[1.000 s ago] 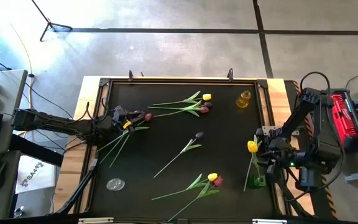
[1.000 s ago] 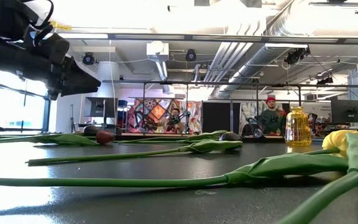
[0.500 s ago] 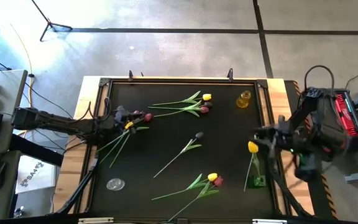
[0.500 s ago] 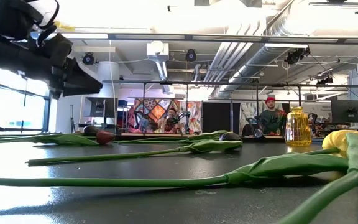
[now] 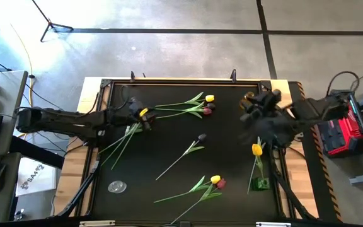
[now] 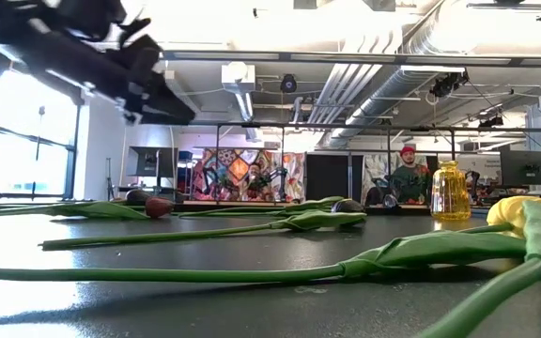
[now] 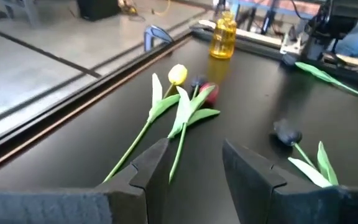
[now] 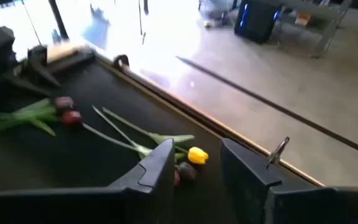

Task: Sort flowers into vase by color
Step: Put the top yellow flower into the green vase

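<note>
The right gripper (image 5: 257, 104) is smeared by motion blur in the high view; a yellow tulip (image 6: 533, 211) runs off the low view's edge.

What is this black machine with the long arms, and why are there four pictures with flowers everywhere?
It is a robot with two arms at a black table. Each arm ends in a two-finger tool. One picture looks straight down from above, one looks level across the tabletop, and two come from little cameras on the robot's wrists.

The left tool hovers over two tulips on the left, and its fingers hold nothing. The right tool is near the yellow vase, also holding nothing.

Fake tulips lie scattered about: a yellow one with dark ones near the back, one dark one in the middle, a yellow one at the right, and a yellow and pink pair in front.
</note>
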Controlling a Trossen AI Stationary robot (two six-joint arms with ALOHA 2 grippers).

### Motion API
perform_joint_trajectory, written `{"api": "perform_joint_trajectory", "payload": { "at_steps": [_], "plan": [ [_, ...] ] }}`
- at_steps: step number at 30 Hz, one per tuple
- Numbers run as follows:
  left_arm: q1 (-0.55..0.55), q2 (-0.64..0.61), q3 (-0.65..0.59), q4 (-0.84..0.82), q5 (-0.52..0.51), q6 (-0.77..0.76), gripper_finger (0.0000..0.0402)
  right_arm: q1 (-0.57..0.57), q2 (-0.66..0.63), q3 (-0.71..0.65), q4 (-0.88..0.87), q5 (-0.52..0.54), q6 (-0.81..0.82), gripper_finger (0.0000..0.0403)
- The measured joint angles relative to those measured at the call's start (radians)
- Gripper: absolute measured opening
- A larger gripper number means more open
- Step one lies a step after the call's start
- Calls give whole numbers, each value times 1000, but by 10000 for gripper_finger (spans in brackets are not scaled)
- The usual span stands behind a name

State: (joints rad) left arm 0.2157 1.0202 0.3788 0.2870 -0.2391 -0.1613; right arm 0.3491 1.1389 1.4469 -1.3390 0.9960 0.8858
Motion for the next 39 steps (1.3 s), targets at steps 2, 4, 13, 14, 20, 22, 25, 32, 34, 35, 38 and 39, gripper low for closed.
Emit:
{"api": "perform_joint_trajectory", "payload": {
  "at_steps": [2, 4, 13, 14, 20, 22, 25, 32, 34, 35, 38, 39],
  "plan": [
    [42, 64, 54, -14, 52, 25, 133, -71, 1, -18, 103, -73, -129, 113],
    [81, 131, 108, -31, 86, 51, 133, -128, 1, -30, 181, -146, -226, 113],
    [239, 508, 458, -246, 179, 211, 133, -228, 1, -102, 308, -319, -335, 113],
    [253, 551, 502, -276, 198, 226, 133, -228, 1, -109, 303, -320, -326, 113],
    [311, 773, 740, -439, 261, 307, 133, -201, 2, -121, 244, -327, -258, 113],
    [318, 831, 811, -511, 262, 341, 133, -186, 2, -121, 234, -327, -245, 113],
    [323, 902, 894, -586, 261, 387, 133, -161, 1, -121, 210, -327, -213, 113],
    [320, 1038, 1000, -708, 265, 442, 133, -119, 1, -121, 202, -327, -205, 113],
    [321, 1062, 1015, -731, 264, 443, 133, -111, 1, -121, 202, -327, -205, 113],
    [321, 1070, 1018, -737, 266, 443, 133, -108, 1, -121, 202, -327, -204, 113],
    [321, 1078, 1021, -735, 265, 444, 133, -98, 1, -121, 201, -324, -203, 113],
    [321, 1078, 1021, -735, 264, 444, 133, -94, 1, -121, 201, -324, -203, 113]
  ]
}}
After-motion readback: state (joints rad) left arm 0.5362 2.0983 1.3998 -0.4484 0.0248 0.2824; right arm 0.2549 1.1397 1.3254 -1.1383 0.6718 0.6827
